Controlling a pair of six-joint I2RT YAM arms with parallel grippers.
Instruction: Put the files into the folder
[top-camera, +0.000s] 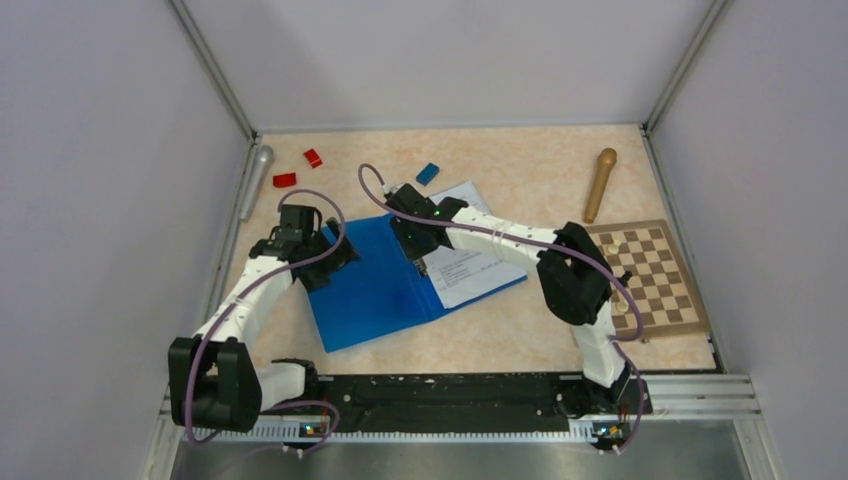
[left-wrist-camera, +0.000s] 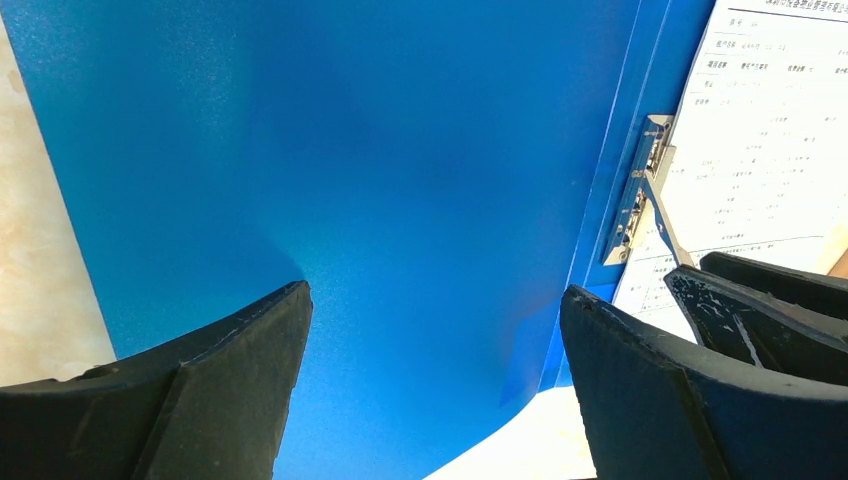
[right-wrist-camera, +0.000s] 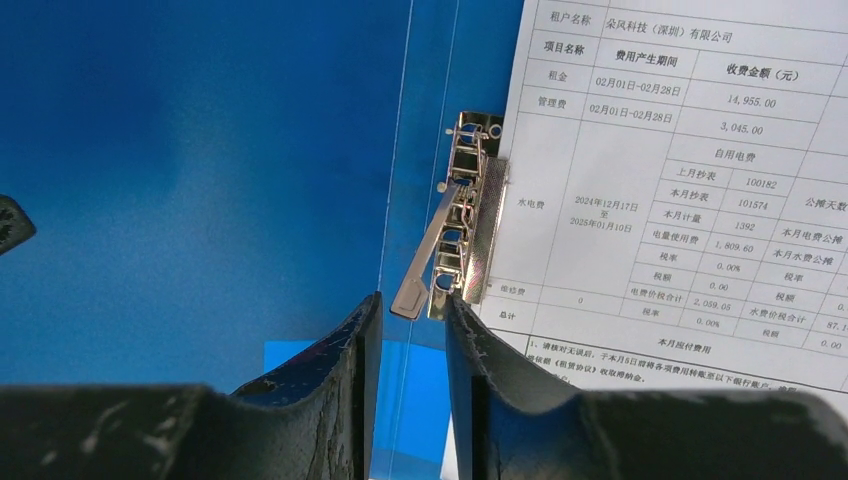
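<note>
The blue folder (top-camera: 370, 285) lies open on the table, its left cover spread flat. The files (top-camera: 470, 262), white printed sheets, lie on its right half with their left edge under the metal clip (right-wrist-camera: 470, 225). The clip's lever is raised. My left gripper (top-camera: 325, 262) is open and empty, its jaws wide apart just above the left cover (left-wrist-camera: 400, 150). My right gripper (top-camera: 418, 250) hovers at the spine, its jaws a narrow gap apart with nothing between them (right-wrist-camera: 412, 300), and the lever tip lies just ahead of the fingertips. The files (left-wrist-camera: 770, 130) and clip (left-wrist-camera: 640, 190) also show in the left wrist view.
Two red blocks (top-camera: 313, 157) (top-camera: 284, 180) and a small blue block (top-camera: 428, 173) lie at the back. A silver cylinder (top-camera: 256, 180) lies by the left wall. A wooden pestle (top-camera: 600, 183) and a chessboard (top-camera: 650, 275) are at the right. Walls enclose three sides.
</note>
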